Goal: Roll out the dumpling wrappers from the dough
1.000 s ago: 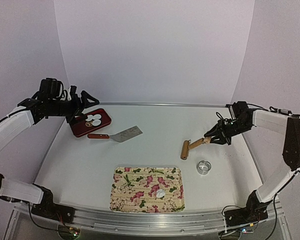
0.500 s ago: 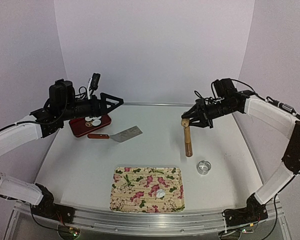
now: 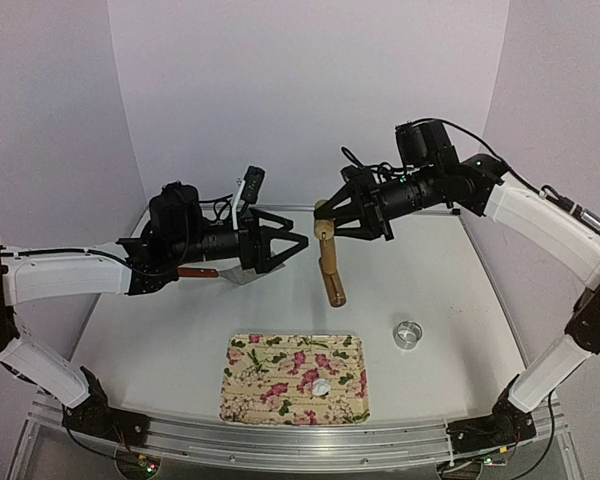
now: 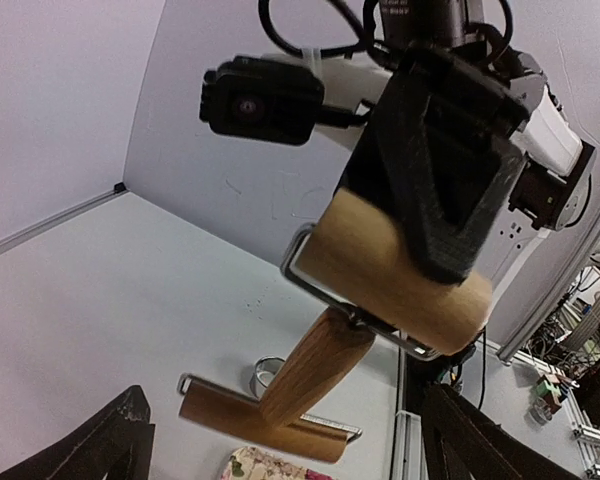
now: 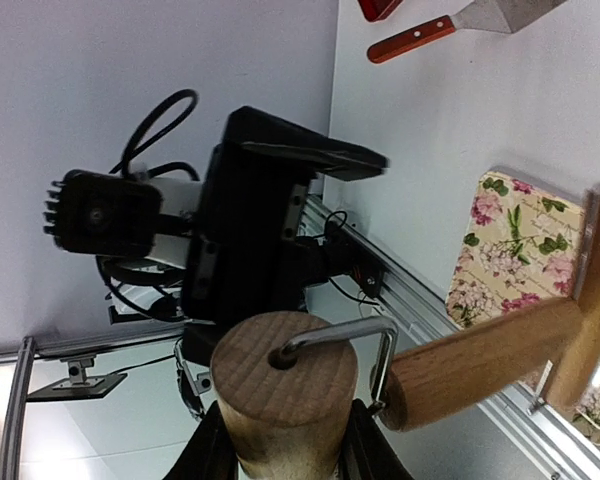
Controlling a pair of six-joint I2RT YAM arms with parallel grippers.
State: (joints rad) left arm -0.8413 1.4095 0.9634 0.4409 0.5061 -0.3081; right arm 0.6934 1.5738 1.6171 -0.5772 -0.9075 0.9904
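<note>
Right end effector (image 3: 330,222), upper centre of the overhead view: clenched on one wooden roller of the rolling pin (image 3: 332,275). The pin hangs from this grip at a slight tilt, its handle and second roller pointing down, held above the table (image 3: 160,340).

Left end effector (image 3: 290,245), just left of the pin: released. Its fingers (image 4: 120,440) stand wide apart at the lower corners of the left wrist view with nothing between them; they face the pin without touching it.

Floral board (image 3: 270,385): a rectangle lying flat at lower centre, near the table's front edge.

Red tray (image 5: 378,8): only a corner shows, at the top edge of the right wrist view; its contents cannot be seen.

Spatula (image 3: 198,272): left of centre, reddish handle visible, blade partly hidden behind the left arm.

Metal ring (image 3: 408,334): on the bare table to the right of the board, apart from it.

Dough (image 3: 322,386): a small white lump resting on the lower right part of the floral board, well apart from both end effectors.
</note>
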